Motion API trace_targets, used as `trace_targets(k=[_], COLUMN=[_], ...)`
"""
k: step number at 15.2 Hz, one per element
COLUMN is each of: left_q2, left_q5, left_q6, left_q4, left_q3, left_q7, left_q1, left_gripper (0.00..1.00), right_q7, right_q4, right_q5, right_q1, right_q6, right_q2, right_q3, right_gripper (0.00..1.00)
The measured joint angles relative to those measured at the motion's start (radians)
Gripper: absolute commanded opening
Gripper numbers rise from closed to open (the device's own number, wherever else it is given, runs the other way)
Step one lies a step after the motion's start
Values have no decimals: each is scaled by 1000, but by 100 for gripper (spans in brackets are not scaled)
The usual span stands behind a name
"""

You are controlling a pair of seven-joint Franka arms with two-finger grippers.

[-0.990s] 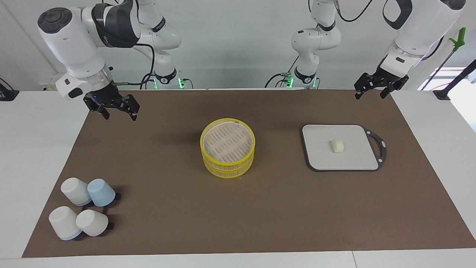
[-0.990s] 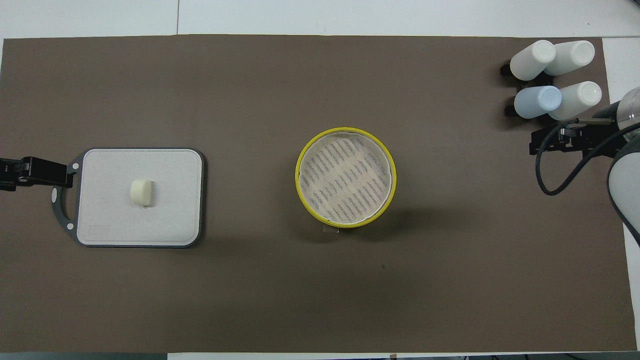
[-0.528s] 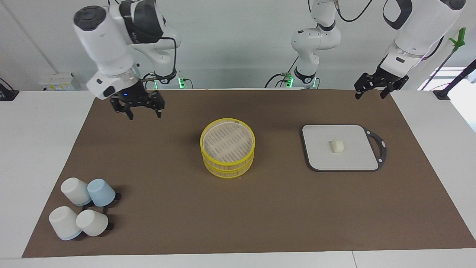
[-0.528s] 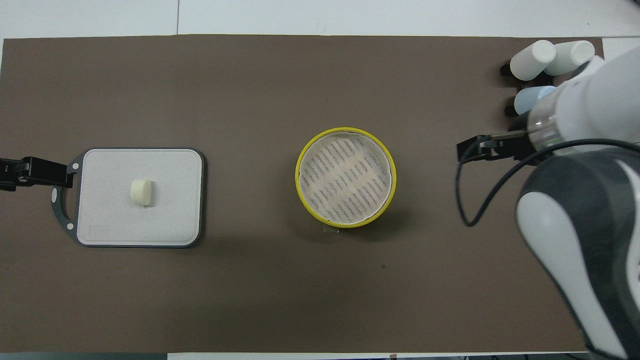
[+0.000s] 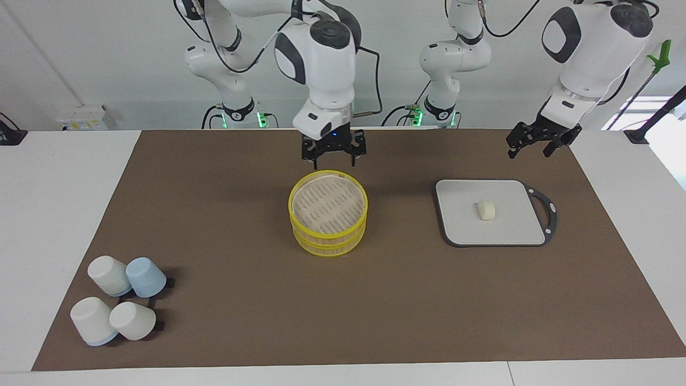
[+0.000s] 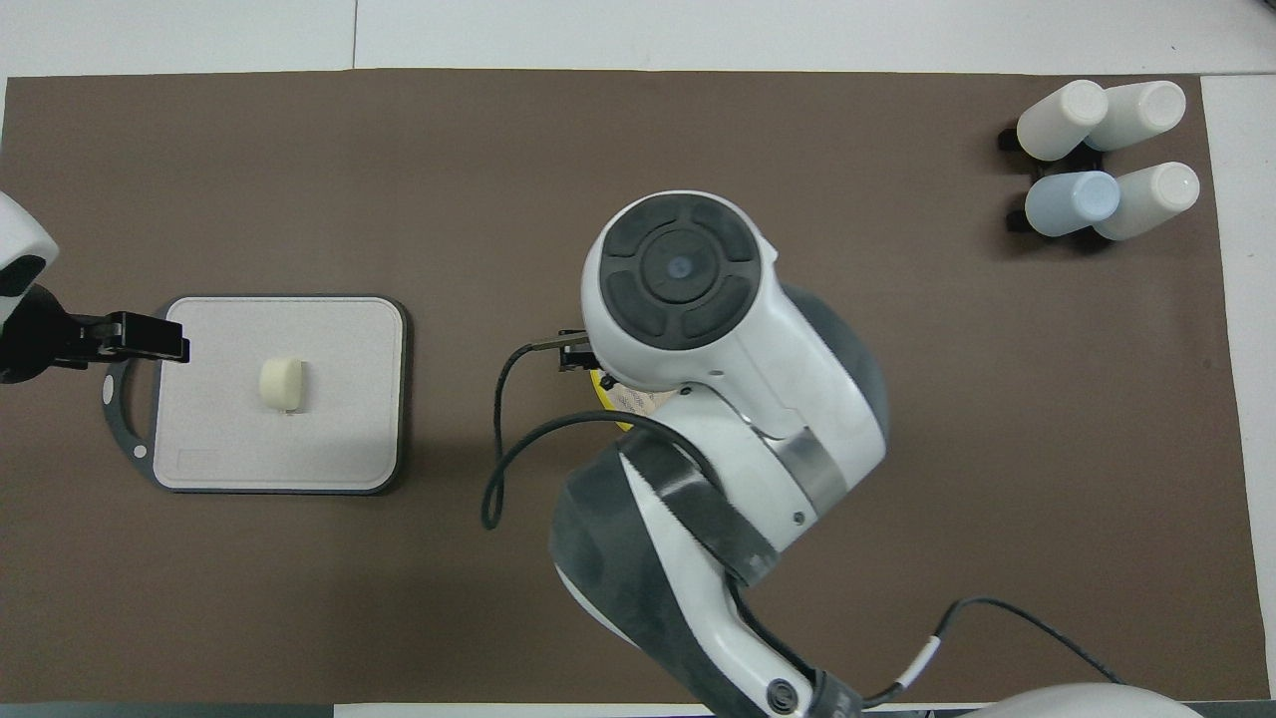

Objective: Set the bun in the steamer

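Observation:
The bun (image 5: 486,210) is a small cream lump lying on the grey board (image 5: 471,233); it also shows in the overhead view (image 6: 280,382). The steamer (image 5: 328,234), with yellow rims, stands mid-table with nothing on its top floor. My right gripper (image 5: 333,155) hangs open and empty high above the steamer, well clear of its rim. In the overhead view the right arm covers nearly all of the steamer (image 6: 600,384). My left gripper (image 5: 536,145) is open and empty in the air over the board's handle end (image 6: 164,337).
Several upturned white and pale blue cups (image 5: 120,300) are clustered at the right arm's end of the table, at the edge farthest from the robots; they also show in the overhead view (image 6: 1102,145). A brown mat (image 5: 225,279) covers the table.
My right arm has swung from its own end of the table to over the steamer. My left gripper has shifted a little toward the board. The bun and the steamer have not moved.

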Motion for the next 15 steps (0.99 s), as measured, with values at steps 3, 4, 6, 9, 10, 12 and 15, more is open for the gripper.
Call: trace_targets(k=[3, 4, 6, 9, 10, 12, 15], left_q2=[2, 4, 12, 51, 74, 122, 163], left_q5=[0, 0, 0, 0, 0, 0, 0], left_q6=[136, 187, 296, 423, 451, 514, 565], left_q4=[-140, -185, -275, -346, -352, -358, -362], left_q3=[-1, -3, -4, -5, -7, -11, -12], left_q7=[1, 1, 0, -13, -22, -39, -44], left_q1=[0, 0, 0, -3, -6, -10, -10], left_gripper=[100, 100, 100, 100, 100, 100, 100], right_q7=[37, 38, 38, 38, 38, 38, 38], right_q4=[9, 6, -14, -83, -112, -159, -196], right_q5=[-19, -36, -56, -57, -57, -57, -58], right_q1=[35, 41, 46, 48, 51, 55, 55], right_q6=[103, 122, 151, 234, 258, 287, 302], right_q2=[80, 102, 128, 125, 118, 103, 83], right_q3=[-2, -2, -2, -1, -1, -1, -2], right_gripper=[100, 100, 100, 86, 79, 77, 43])
